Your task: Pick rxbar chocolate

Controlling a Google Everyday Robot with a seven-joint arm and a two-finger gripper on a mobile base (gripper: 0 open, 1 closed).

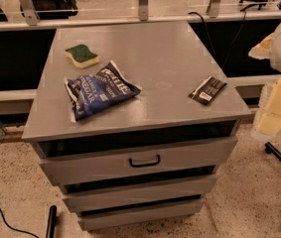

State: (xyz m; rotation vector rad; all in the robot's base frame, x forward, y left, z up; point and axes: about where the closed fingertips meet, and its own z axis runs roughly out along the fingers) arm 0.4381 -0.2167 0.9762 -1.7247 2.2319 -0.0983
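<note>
The rxbar chocolate (207, 90) lies flat near the right front corner of the grey cabinet's surface (170, 48), well apart from the blue chip bag (99, 89) and the green-and-yellow sponge (82, 55). The hand (278, 108) hangs off the surface's right edge, beside the bar; it is fully open. The bar looks light, thin, fairly stiff and slick-wrapped, so pinching across its narrow width at mid-length seems best.
</note>
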